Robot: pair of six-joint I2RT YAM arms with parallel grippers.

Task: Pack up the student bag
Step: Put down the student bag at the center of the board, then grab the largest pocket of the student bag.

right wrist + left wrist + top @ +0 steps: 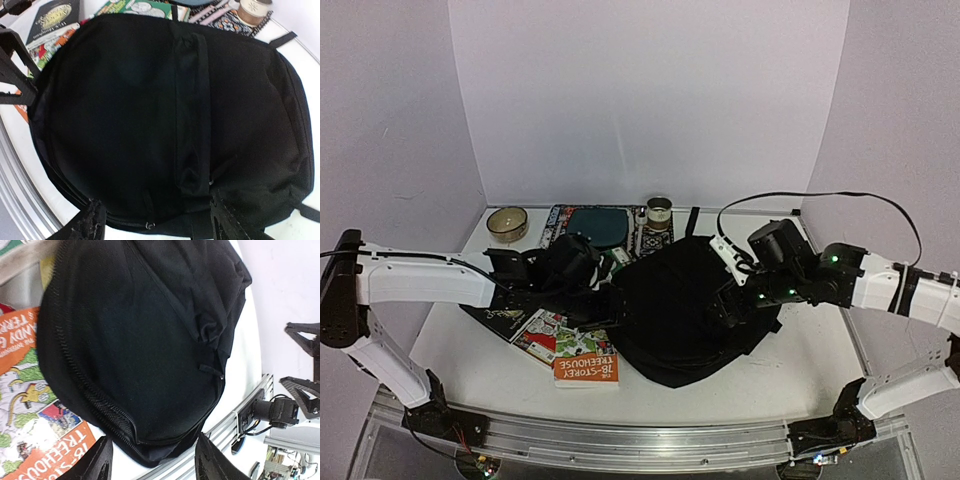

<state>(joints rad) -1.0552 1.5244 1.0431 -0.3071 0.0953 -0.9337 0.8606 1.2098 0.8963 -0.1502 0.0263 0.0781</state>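
At student bag [680,310]: left end effector [155,462], right end effector [160,225], both open, empty. Risk: your pinch catches only slack fabric, dragging bag over orange book [586,368] beside it.

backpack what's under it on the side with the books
An orange book and a colourful book lie at the backpack's left edge and seem to slip under it. How far they reach, and anything else beneath, is hidden by the black fabric.
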